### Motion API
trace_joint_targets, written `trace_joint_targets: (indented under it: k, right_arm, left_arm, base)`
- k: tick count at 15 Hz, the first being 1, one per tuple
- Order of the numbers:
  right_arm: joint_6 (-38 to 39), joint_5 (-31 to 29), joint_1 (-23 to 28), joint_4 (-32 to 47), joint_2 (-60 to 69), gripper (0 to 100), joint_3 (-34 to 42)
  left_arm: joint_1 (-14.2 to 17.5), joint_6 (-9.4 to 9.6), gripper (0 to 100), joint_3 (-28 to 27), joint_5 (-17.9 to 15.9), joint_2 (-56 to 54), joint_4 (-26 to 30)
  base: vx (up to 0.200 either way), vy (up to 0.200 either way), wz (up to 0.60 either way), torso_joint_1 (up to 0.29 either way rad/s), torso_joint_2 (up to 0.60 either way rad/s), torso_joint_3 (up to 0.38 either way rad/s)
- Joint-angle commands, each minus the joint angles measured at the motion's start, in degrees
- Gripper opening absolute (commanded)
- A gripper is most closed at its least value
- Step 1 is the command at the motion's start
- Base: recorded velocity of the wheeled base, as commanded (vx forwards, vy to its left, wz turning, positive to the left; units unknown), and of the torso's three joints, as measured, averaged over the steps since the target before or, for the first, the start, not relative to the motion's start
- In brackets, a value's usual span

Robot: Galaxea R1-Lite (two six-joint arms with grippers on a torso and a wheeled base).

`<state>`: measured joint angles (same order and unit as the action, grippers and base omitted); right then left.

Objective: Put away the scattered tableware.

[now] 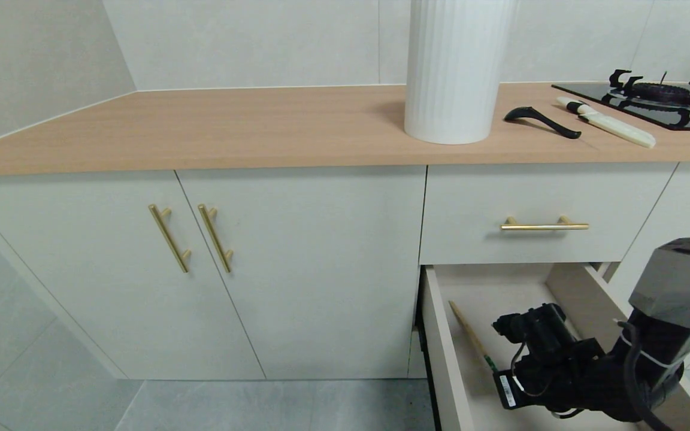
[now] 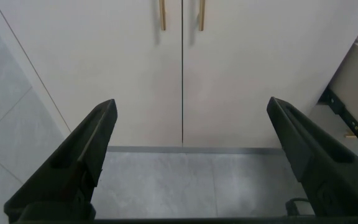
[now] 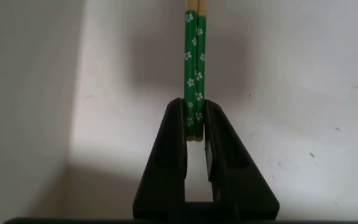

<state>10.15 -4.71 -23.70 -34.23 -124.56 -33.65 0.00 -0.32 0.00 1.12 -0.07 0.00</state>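
A pair of wooden chopsticks with green flowered ends lies slanted inside the open lower drawer, close to its left wall. My right gripper is down in the drawer and shut on the green end of the chopsticks. On the countertop lie a black curved utensil and a white knife-like utensil with a black band. My left gripper is low in front of the cabinet doors, open with nothing between its fingers.
A tall white ribbed cylinder stands on the wooden countertop. A black gas hob is at the back right. The upper drawer is closed; two cabinet doors with gold handles are to the left.
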Motion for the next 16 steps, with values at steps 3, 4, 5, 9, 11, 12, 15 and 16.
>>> trace_joint_targets:
  k: [3, 4, 5, 9, 11, 12, 15, 16]
  right_arm:
    - [0.0, -0.2, -0.5, -0.3, -4.6, 0, -0.1]
    - [0.0, -0.3, -0.5, -0.4, -4.7, 0, -0.2]
    - [0.2, -0.3, -0.5, -0.4, -4.6, 0, -0.3]
    - [0.8, -1.0, -0.5, -2.9, -5.4, 100, -0.1]
    - [0.8, -1.5, -0.5, -3.2, -5.9, 100, -0.1]
    - [0.8, -1.5, -0.5, -3.5, -5.9, 100, -0.1]
    - [0.8, -1.6, -0.5, -3.6, -5.8, 100, 0.0]
    - [0.8, -1.7, -0.5, -3.6, -5.3, 100, 0.0]
  left_arm:
    - [0.0, -0.03, 100, 0.0, 0.0, 0.1, 0.0]
    - [0.0, -0.03, 100, 0.0, 0.0, 0.1, 0.0]
    - [0.0, -0.03, 100, 0.0, 0.0, 0.1, 0.0]
    - [0.0, -0.03, 100, 0.0, 0.0, 0.1, 0.0]
    - [0.0, -0.03, 100, 0.0, 0.0, 0.1, 0.0]
    - [0.0, -0.03, 100, 0.0, 0.0, 0.1, 0.0]
    - [0.0, -0.03, 100, 0.0, 0.0, 0.1, 0.0]
    - [0.0, -0.03, 100, 0.0, 0.0, 0.1, 0.0]
  base:
    - [0.0, 0.0, 0.0, 0.0, 0.0, 0.0]
    - [0.0, 0.0, 0.0, 0.0, 0.0, 0.0]
    - [0.0, 0.0, 0.0, 0.0, 0.0, 0.0]
    - [0.0, 0.0, 0.0, 0.0, 0.0, 0.0]
    - [0.0, 0.0, 0.0, 0.0, 0.0, 0.0]
    - [0.0, 0.0, 0.0, 0.0, 0.0, 0.0]
    - [0.0, 0.0, 0.0, 0.0, 0.0, 0.0]
    - [0.0, 0.0, 0.0, 0.0, 0.0, 0.0]
